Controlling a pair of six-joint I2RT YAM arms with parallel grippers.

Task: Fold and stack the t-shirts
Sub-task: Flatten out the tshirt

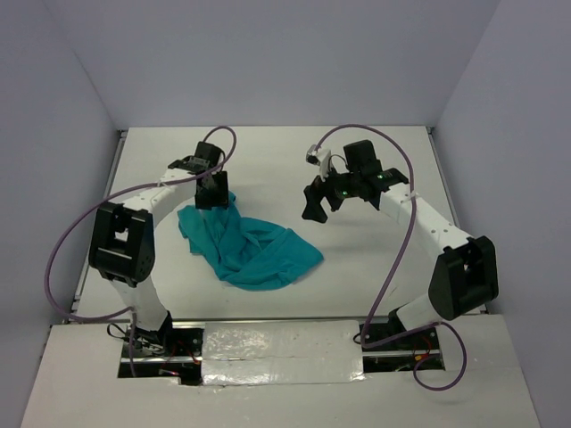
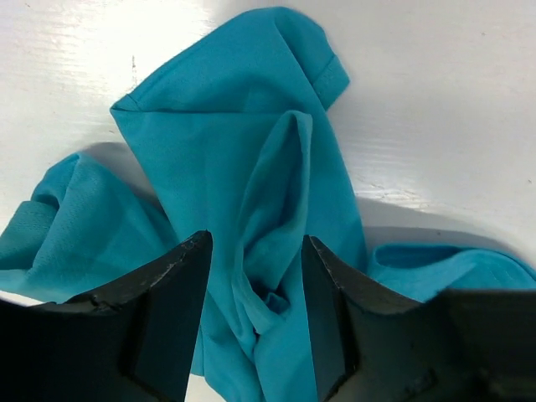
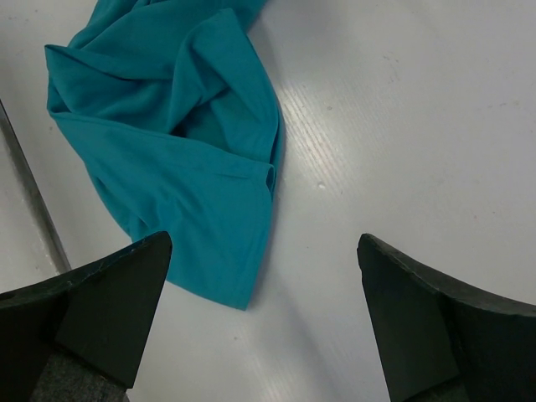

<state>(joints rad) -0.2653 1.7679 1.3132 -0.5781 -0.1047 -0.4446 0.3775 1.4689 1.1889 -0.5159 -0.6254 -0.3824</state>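
Observation:
A plain teal t-shirt [image 1: 250,248] lies crumpled on the white table [image 1: 268,160], left of centre. My left gripper [image 1: 212,198] is at the shirt's far left corner and is closing on a bunched fold of it. In the left wrist view the cloth [image 2: 234,159] runs up between the two black fingers [image 2: 172,310]. My right gripper [image 1: 314,212] is open and empty, above bare table to the right of the shirt. In the right wrist view the shirt [image 3: 167,142] lies at upper left, beyond the wide-apart fingers [image 3: 117,293].
Grey walls enclose the table on the left, back and right. A raised strip [image 3: 33,201] runs along the table at the left of the right wrist view. Purple cables [image 1: 62,250] loop beside both arms.

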